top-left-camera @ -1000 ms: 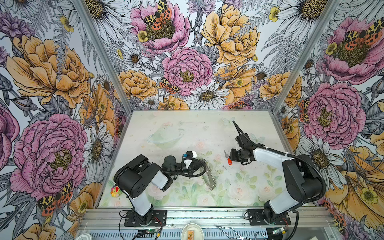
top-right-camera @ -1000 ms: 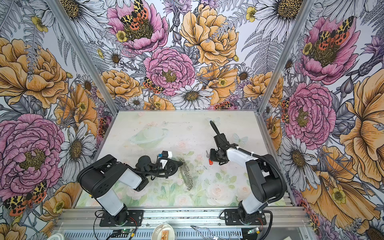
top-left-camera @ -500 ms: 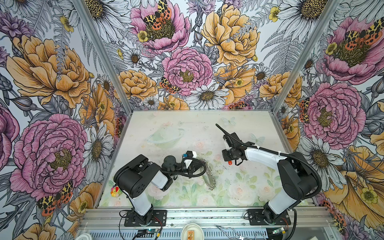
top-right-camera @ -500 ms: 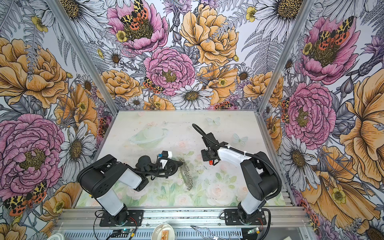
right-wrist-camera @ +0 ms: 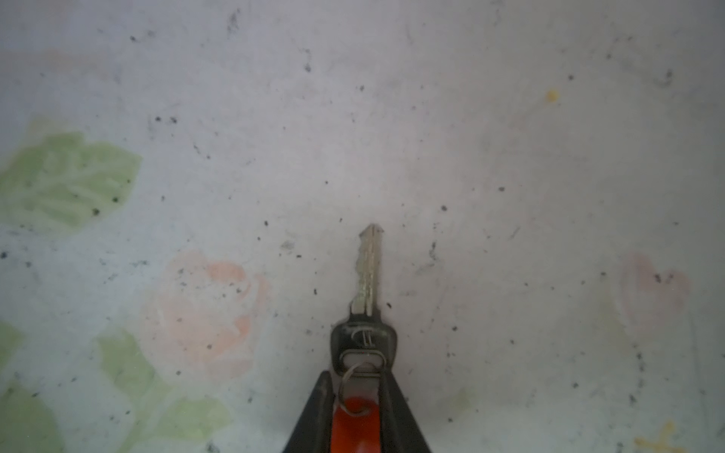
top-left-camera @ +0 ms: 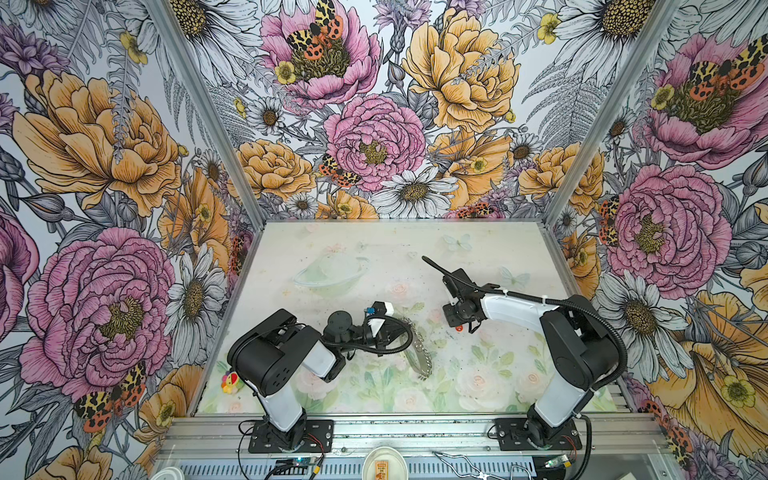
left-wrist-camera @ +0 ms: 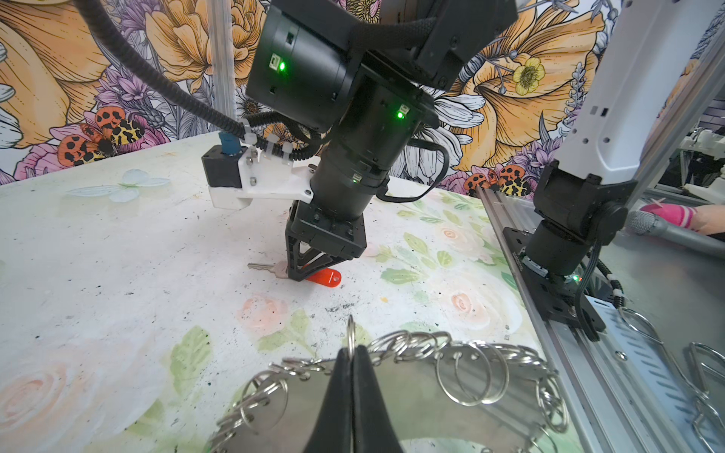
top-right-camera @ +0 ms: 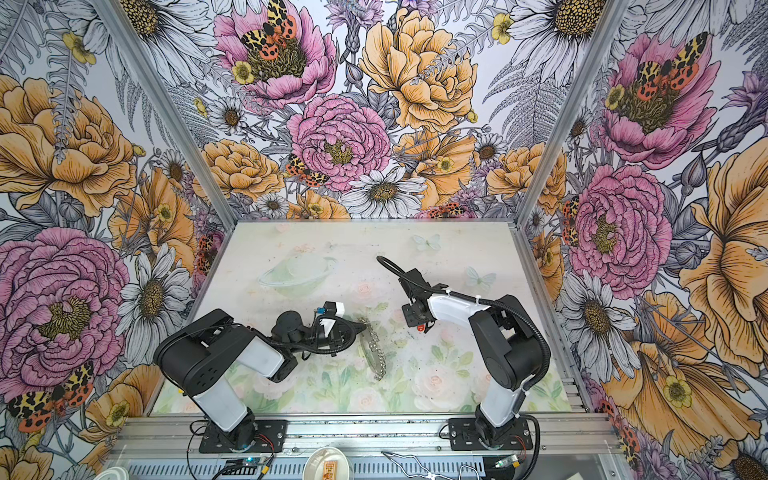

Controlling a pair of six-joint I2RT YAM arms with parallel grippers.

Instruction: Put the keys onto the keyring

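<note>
At speckled tabletop (top-left-camera: 374,257), left claw (left-wrist-camera: 350,351) pinches steel-fringed keyring (left-wrist-camera: 423,388), right claw (right-wrist-camera: 356,376) grips red-tagged key (right-wrist-camera: 368,270)

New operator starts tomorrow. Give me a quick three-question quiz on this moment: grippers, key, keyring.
1. True or false: the left gripper is shut on a split ring at the edge of the keyring.
2. The tag between the jaws of the right gripper is: A green, B red, C yellow.
3. Is the key lifted, or lying on the table?

Key: 1 true; 2 B; 3 lying on the table.
</note>
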